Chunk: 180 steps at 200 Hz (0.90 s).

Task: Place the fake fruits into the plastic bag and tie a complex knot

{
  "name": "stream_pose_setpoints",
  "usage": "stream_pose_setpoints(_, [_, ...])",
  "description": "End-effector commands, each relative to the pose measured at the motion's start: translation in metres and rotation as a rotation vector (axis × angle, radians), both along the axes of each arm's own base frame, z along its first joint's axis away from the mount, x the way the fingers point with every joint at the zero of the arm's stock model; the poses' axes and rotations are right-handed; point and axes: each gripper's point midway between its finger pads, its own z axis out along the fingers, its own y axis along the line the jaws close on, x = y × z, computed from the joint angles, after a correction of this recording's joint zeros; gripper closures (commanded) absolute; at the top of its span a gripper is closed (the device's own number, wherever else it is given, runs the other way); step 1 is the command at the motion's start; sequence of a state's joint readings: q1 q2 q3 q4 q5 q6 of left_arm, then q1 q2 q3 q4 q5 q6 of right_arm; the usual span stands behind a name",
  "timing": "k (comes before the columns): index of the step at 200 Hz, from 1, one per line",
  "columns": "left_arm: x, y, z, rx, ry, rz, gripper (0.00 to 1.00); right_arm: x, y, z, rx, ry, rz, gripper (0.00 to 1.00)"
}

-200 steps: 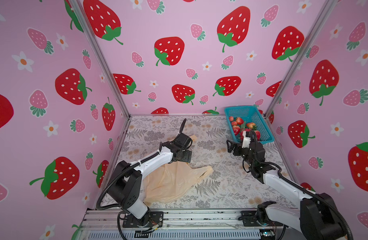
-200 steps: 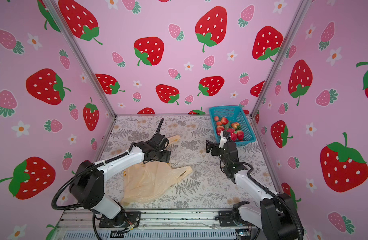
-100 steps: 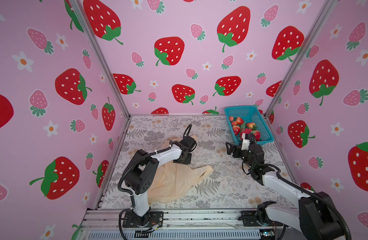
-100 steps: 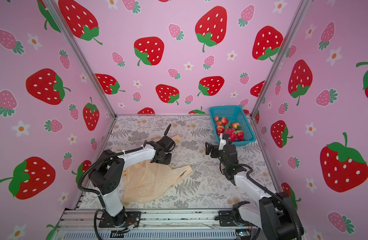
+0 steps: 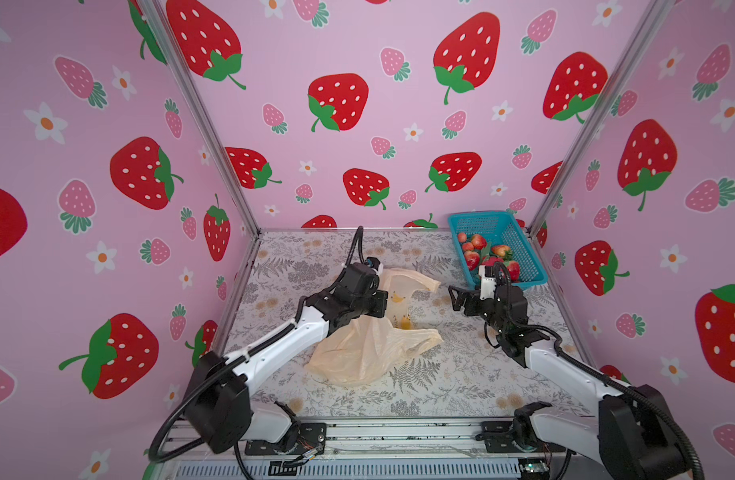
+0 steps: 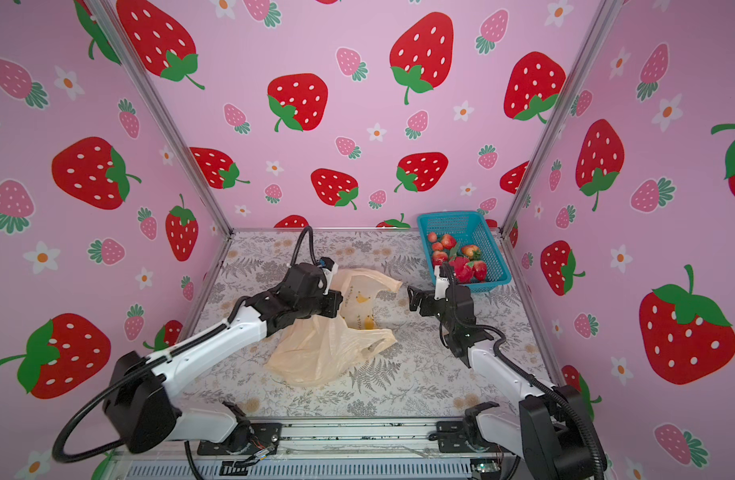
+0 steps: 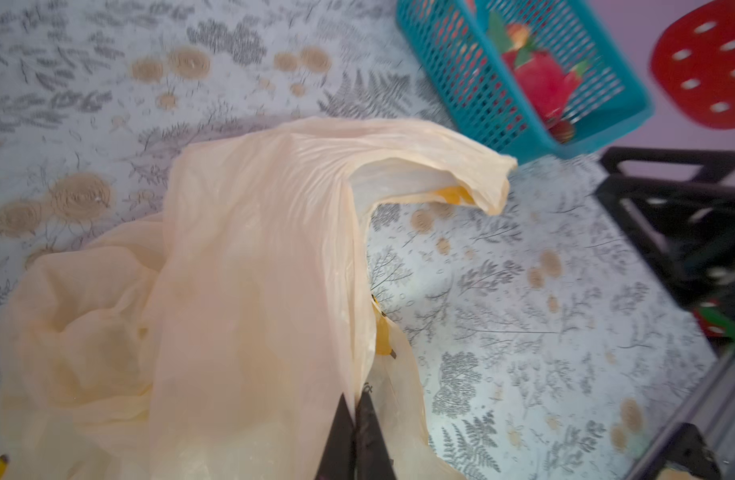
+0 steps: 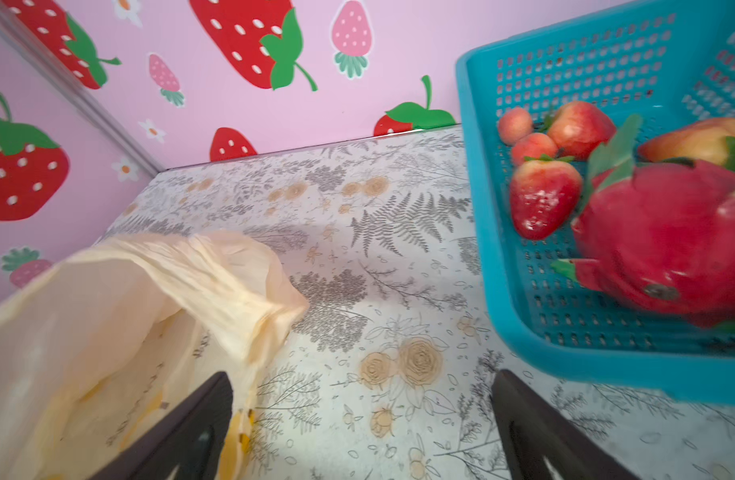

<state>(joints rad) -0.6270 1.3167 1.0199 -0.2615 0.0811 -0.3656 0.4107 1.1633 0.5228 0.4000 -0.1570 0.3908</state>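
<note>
The plastic bag (image 5: pixel 357 353) (image 6: pixel 320 353), thin and peach-beige with yellow banana prints, lies crumpled mid-table. One handle loop (image 5: pixel 411 280) is raised toward the back. My left gripper (image 7: pixel 354 405) is shut on an edge of the plastic bag (image 7: pixel 253 270) by its mouth; in both top views it (image 5: pixel 380 301) (image 6: pixel 334 303) sits over the bag's upper part. The fake fruits (image 5: pixel 482 253) (image 6: pixel 457 253) lie in the blue basket: red strawberries (image 8: pixel 542 199) and a larger deep-red fruit (image 8: pixel 665 241). My right gripper (image 5: pixel 455 299) (image 8: pixel 361 386) is open and empty, between bag and basket.
The blue mesh basket (image 5: pixel 480 217) (image 6: pixel 448 216) (image 8: pixel 476 187) (image 7: pixel 598 133) stands at the back right corner against the wall. Pink strawberry-print walls close the table on three sides. The floral tabletop (image 5: pixel 440 374) shows in front of the bag.
My left gripper went from open to shut on the bag's edge, and it rose over the bag. One handle loop now stands raised. The right arm barely moved.
</note>
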Motion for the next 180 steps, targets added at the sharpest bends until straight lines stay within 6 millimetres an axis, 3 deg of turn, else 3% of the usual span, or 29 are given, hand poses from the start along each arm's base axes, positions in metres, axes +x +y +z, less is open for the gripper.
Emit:
stream_pose_setpoints(1, [0.001, 0.001, 0.024, -0.158, -0.075, -0.019, 1.0, -0.031, 0.041, 0.011, 0.025, -0.018, 0.26, 0.02])
stream_pose_setpoints(17, [0.0, 0.008, 0.029, -0.229, -0.07, 0.011, 1.0, -0.048, 0.056, 0.008, 0.078, -0.018, 0.32, 0.02])
stream_pose_setpoints(51, [-0.001, 0.009, 0.034, -0.35, -0.014, 0.071, 1.0, -0.055, 0.051, -0.01, 0.248, 0.03, 0.243, 0.01])
stream_pose_setpoints(89, [-0.002, 0.005, 0.031, -0.416, 0.045, 0.093, 1.0, -0.067, 0.087, -0.02, 0.314, 0.069, 0.322, 0.0])
stream_pose_setpoints(132, [-0.002, 0.001, 0.024, -0.419, 0.065, 0.079, 1.0, -0.06, 0.109, -0.031, 0.447, 0.149, 0.295, 0.01])
stream_pose_setpoints(155, [-0.003, -0.002, 0.024, -0.421, 0.068, 0.058, 1.0, -0.041, 0.115, -0.048, 0.41, 0.19, 0.223, 0.06])
stream_pose_setpoints(180, [-0.005, -0.003, 0.024, -0.413, 0.067, 0.042, 1.0, -0.027, 0.128, -0.047, 0.393, 0.159, 0.245, 0.2])
